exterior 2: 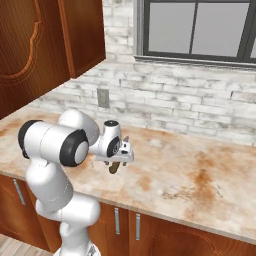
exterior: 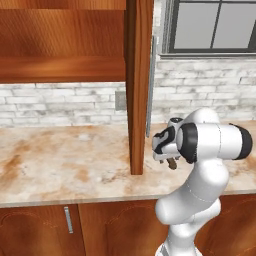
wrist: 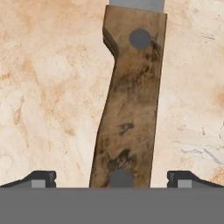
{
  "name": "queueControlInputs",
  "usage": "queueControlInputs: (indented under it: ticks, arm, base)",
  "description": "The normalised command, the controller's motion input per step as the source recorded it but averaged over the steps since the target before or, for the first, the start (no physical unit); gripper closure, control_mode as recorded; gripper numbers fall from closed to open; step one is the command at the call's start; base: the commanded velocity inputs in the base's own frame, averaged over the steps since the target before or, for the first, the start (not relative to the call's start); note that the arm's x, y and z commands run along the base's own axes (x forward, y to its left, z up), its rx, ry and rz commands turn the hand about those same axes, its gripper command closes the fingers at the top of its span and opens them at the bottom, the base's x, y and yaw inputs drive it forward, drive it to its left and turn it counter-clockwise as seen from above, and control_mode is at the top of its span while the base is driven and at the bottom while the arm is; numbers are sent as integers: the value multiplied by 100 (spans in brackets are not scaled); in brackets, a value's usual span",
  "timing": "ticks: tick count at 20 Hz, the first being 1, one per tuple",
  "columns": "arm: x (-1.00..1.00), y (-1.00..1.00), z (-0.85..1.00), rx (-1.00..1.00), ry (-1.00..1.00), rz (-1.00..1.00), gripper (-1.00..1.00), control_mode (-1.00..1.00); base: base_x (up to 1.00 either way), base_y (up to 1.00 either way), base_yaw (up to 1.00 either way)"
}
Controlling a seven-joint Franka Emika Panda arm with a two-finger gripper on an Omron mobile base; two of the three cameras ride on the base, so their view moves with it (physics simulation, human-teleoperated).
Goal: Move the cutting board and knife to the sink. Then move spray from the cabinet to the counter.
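A: While the gripper (wrist: 111,177) hangs low over the counter (exterior: 60,165), what lies left of it?

B: Left of the gripper is bare worktop under the open wall cabinet (exterior: 65,45), whose door (exterior: 138,85) stands edge-on toward the arm with its silver bar handle (exterior: 150,85) facing the gripper. I can't see the spray on the visible shelves.

A: And the knife?

B: Directly under the gripper. The hand view looks straight down on the knife's wooden handle (wrist: 129,100), which runs up between the two fingertips (wrist: 41,178), with a sliver of blade at the top.

A: Is it gripped?

B: No. The jaws stand wide apart, one either side of the handle, touching nothing. I judge they straddle it that way so that closing will pinch the handle across its width.

A: Right of the gripper?

B: More blotchy counter below the window (exterior 2: 200,30). Sink and cutting board aren't visible here.
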Motion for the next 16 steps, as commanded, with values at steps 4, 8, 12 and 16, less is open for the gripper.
queueControlInputs:
  ticks: [4, 8, 12, 16]
  arm:
    - [9, 0, -31, 0, 0, -5, 100, -100]
    - [1, 0, -35, 0, 0, -6, 100, -100]
    - [0, -4, -32, 0, 0, -4, 100, -100]
    - [0, -13, -21, 0, 0, 0, 100, -100]
  base:
    - [0, 0, 0]
    - [0, 0, 0]
    - [0, 0, 0]
    - [0, 0, 0]
